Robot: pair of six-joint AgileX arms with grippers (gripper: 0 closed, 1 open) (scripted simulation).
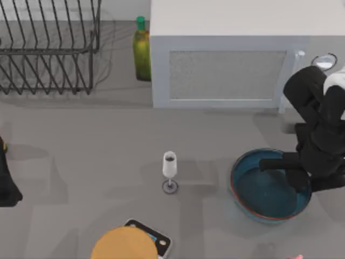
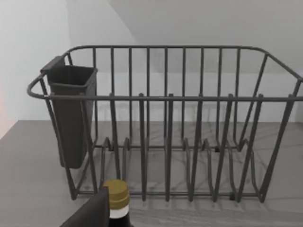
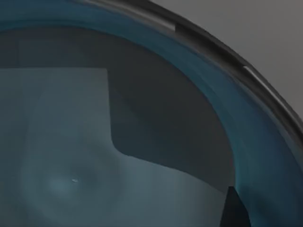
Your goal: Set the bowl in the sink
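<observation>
Nearest the camera at the near edge of the table (image 1: 75,178): orange-tan round disc (image 1: 123,244) lying over a small dark device (image 1: 156,237). Farther in, near the middle, wine glass (image 1: 169,171) standing upright. At the right, wide shallow bowl (image 1: 259,191) resting on the table, teal-blue inside, reddish-brown rim. Right pincer (image 1: 288,172) lowered over the bowl's right part, dark fingers reaching inside; cannot tell whether apart or together. Right wrist view close on the glossy blue inside of the bowl (image 3: 118,156). Far left, wire dish rack (image 1: 48,48), with a dark cup holder (image 2: 71,113) hung on one end. Green bottle (image 1: 142,51) beside a white cabinet (image 1: 232,65) at the far side. Left arm (image 1: 6,178) parked at the left edge.
</observation>
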